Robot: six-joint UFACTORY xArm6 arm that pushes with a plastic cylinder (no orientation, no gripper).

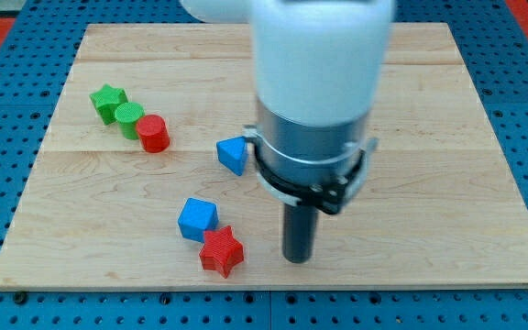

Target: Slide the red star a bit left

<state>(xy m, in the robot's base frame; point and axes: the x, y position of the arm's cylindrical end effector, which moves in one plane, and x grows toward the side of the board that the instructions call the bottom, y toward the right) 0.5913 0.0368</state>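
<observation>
Camera view shows a pale wooden board (447, 137) on blue pegboard (7, 110); my tip (297, 259), a bare rod pinching nothing, stands right of the red star (222, 251).
</observation>
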